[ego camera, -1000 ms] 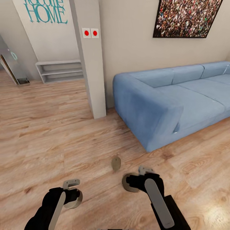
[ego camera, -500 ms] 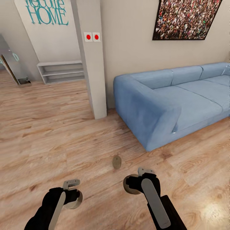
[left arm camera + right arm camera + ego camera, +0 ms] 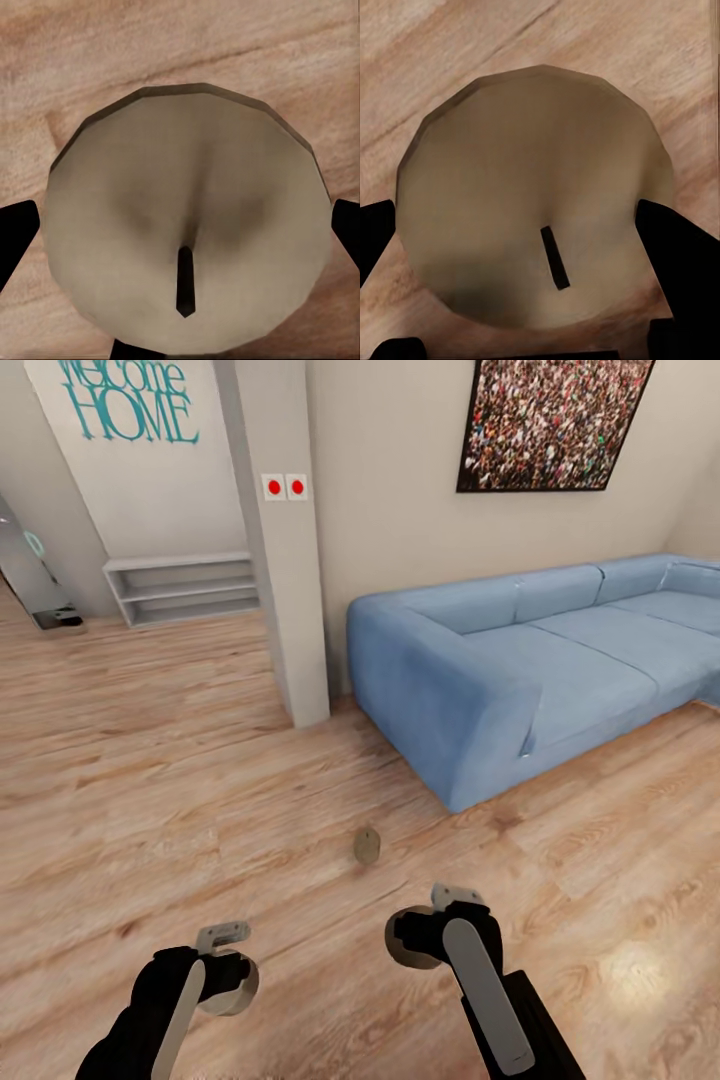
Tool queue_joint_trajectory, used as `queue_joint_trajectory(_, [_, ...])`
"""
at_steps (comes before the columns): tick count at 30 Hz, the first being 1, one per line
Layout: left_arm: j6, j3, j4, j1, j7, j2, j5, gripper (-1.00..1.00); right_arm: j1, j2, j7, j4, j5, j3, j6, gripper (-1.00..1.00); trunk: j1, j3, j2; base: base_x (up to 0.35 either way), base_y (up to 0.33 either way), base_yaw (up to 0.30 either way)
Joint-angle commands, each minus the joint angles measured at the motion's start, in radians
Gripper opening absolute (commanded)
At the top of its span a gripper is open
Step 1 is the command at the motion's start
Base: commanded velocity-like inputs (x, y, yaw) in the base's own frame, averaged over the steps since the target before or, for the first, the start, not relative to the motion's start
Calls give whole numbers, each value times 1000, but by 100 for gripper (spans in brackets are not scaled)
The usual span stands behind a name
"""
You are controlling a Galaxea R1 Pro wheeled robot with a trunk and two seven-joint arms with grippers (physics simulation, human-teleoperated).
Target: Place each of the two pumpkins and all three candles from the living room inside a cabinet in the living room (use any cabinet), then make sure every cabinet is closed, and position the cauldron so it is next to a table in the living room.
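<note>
Taking the blue sofa (image 3: 520,660) as the marker and reading from the left: far to its left, past the grey pillar (image 3: 280,560) with two red buttons, a low grey shelf (image 3: 180,588) stands against the wall under the teal "Welcome HOME" lettering. The pillar rises just beside the sofa's near arm.

On the wooden floor (image 3: 150,760) in front of that arm, between sofa and robot, lies a third candle (image 3: 367,846), a small beige lump on its own, apart from both grippers.

Nearer than that, the left gripper (image 3: 232,972) is clamped on a candle (image 3: 187,225): its wrist view looks down on the pale round top with a dark wick, a black finger at each side. The right gripper (image 3: 425,938), closer to the sofa, grips another candle (image 3: 536,225) in the same way, its dark fingers (image 3: 675,240) pressed against the wax.

No cabinet, pumpkin, cauldron or table shows here, so the robot seems to be in transit with two of the three candles in hand. With both grippers full, the floor candle cannot be taken now. The next move likely calls for turning the base right, towards the sofa's far end, to find the cabinet, opening a drawer, and dropping these two in before coming back for the third.
</note>
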Motion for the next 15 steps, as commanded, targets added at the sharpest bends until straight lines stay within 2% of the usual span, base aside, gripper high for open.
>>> queue_joint_trajectory(1, [0,0,0,0,0,0,0,-100,0,0,0,0,-1,-1,0,-100,-4,3,7,-270,224,-275])
queue_joint_trajectory(5, [6,0,0,0,-19,1,0,-100,0,0,0,0,-1,-2,0,-100,-19,16,35,-269,225,-278])
queue_joint_trajectory(8, [42,1,0,0,-87,4,-3,-100,0,0,0,1,-2,-3,-8,-100,-31,27,56,-269,226,-280])
queue_joint_trajectory(11, [58,1,0,0,-137,43,-1,-100,0,0,0,3,-2,-3,-29,-100,-42,37,77,-259,219,-281])
queue_joint_trajectory(15, [61,3,1,0,-149,56,-1,-100,0,-3,-1,3,0,-6,-34,-100,-58,51,105,-188,145,-281])
